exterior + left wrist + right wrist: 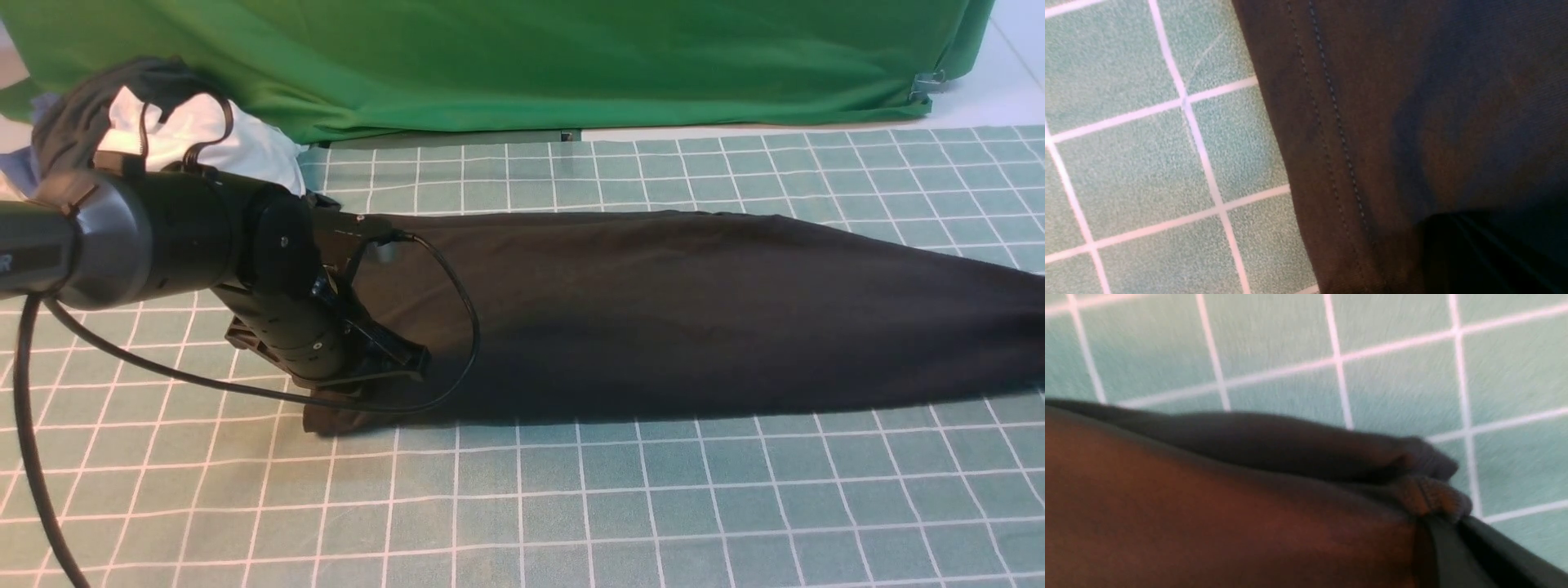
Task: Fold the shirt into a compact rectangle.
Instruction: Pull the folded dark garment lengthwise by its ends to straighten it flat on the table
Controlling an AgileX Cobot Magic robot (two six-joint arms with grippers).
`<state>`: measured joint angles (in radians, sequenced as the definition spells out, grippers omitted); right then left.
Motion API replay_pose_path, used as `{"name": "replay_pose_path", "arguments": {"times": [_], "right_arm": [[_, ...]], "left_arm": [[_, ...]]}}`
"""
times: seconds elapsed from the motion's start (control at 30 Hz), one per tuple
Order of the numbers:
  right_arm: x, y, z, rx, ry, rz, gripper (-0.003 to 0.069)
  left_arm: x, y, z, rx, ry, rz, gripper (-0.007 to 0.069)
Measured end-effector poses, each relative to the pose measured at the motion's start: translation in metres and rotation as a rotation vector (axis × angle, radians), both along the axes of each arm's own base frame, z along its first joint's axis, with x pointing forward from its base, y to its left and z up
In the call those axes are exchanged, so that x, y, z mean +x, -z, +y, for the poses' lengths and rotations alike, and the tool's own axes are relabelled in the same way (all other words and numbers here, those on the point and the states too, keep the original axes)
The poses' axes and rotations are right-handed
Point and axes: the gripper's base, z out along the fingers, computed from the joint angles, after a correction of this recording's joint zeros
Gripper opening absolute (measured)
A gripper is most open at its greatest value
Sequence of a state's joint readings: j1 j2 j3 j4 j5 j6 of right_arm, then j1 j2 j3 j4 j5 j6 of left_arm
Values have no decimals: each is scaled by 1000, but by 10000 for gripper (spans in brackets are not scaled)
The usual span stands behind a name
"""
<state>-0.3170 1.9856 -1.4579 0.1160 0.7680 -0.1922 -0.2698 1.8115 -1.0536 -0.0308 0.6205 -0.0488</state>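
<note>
The black shirt (694, 310) lies folded into a long band across the checked table, its right end running out of the front view. My left gripper (408, 359) sits low at the band's left end, shut on the cloth. In the left wrist view the shirt's stitched hem (1331, 134) runs beside the dark gripper (1457, 245). My right gripper is outside the front view. In the right wrist view it (1453, 531) is shut on a bunched corner of the shirt (1429, 494), held slightly above the table.
A heap of dark, white and blue garments (188, 122) lies at the back left, behind my left arm. A green backdrop cloth (522, 57) hangs along the far edge. The left arm's cable (457, 327) loops over the shirt. The teal checked tablecloth (571, 506) covers the table.
</note>
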Motion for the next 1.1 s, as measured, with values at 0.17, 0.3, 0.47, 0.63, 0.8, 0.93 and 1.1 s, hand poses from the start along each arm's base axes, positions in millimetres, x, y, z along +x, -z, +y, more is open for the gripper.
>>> {"name": "replay_pose_path", "arguments": {"times": [0.17,0.3,0.47,0.63,0.8,0.93,1.1], "right_arm": [[3,-21,-1,-30,-1,-87,27],[4,-14,-2,-30,-7,-72,31],[5,8,-12,-11,54,-24,133],[1,15,-29,-76,107,9,358],[-1,7,-41,-125,143,21,449],[2,-11,-37,-128,154,-14,368],[2,-25,-22,-52,110,-22,384]], "left_arm": [[0,0,0,-1,0,-2,8],[0,0,0,-1,0,-2,8],[0,0,0,1,0,2,8],[-1,0,0,2,0,8,8],[-1,0,0,2,0,9,8],[-1,0,0,3,0,10,8],[-1,-1,0,-8,-7,8,8]]}}
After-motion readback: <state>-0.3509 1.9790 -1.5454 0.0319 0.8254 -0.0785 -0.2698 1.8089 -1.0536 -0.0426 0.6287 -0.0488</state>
